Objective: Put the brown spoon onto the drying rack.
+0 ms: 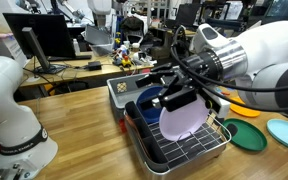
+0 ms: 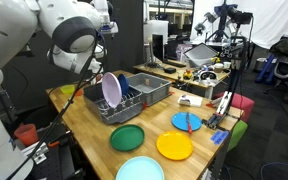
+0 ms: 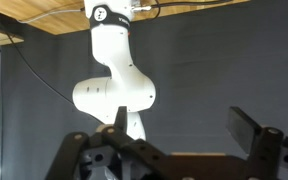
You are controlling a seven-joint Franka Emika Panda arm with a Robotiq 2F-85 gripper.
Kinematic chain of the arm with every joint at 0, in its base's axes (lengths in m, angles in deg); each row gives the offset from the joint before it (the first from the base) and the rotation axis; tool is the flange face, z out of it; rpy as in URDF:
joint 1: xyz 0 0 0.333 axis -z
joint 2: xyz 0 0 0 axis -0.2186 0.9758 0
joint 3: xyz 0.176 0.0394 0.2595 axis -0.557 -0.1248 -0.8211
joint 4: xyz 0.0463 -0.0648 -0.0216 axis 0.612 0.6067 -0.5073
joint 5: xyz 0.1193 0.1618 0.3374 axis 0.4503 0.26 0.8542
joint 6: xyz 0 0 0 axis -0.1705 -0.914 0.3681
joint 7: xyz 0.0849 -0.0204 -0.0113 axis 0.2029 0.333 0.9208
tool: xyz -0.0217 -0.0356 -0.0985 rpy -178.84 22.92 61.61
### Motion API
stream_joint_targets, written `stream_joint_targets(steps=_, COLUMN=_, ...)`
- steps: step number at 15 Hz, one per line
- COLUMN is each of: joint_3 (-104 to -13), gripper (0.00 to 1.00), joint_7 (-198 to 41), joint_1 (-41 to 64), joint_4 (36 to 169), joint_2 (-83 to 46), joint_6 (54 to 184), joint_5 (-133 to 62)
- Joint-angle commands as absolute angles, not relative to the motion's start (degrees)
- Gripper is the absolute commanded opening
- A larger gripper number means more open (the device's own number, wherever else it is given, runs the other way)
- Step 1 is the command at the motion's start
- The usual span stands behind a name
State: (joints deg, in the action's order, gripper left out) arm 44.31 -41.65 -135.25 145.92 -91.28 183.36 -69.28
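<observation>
The silver wire drying rack on a black tray (image 1: 189,152) is standing on the wooden table (image 2: 89,130) and holding an upright round lavender plate (image 2: 111,90). The reddish-brown spoon seems to be lying across a round blue plate (image 2: 182,125), well apart from the rack; it is too small to make out clearly. The white robot arm (image 1: 256,55) is reaching over the rack. In the wrist view, the black gripper (image 3: 184,138) is showing its fingers spread apart, gripping nothing. A grey plastic bin (image 2: 152,88) is sitting just beside the rack, and a round green plate (image 2: 126,137) is lying near it.
</observation>
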Motion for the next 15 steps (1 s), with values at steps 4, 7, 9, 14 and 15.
stream_joint_targets(steps=4, joint_3=38.0, gripper=1.0, joint_7=-45.4, joint_1=-122.1, joint_4=149.7, joint_2=-75.5, joint_6=183.6, joint_5=-64.4)
stream_joint_targets(steps=7, joint_3=32.5, gripper=1.0, joint_7=-48.1, joint_1=-112.9, joint_4=151.6, joint_2=-70.2, joint_6=183.5, joint_5=-61.4)
stream_joint_targets(steps=9, joint_3=33.0, gripper=1.0, joint_7=-45.6, joint_1=-114.4, joint_4=149.5, joint_2=-75.3, joint_6=183.2, joint_5=-62.1)
stream_joint_targets(steps=14, joint_3=30.3, gripper=1.0, joint_7=-47.4, joint_1=-110.3, joint_4=151.9, joint_2=-71.8, joint_6=182.7, joint_5=-60.5)
stream_joint_targets(steps=15, joint_3=30.3, gripper=1.0, joint_7=-47.4, joint_1=-110.3, joint_4=152.0, joint_2=-71.7, joint_6=182.7, joint_5=-60.4)
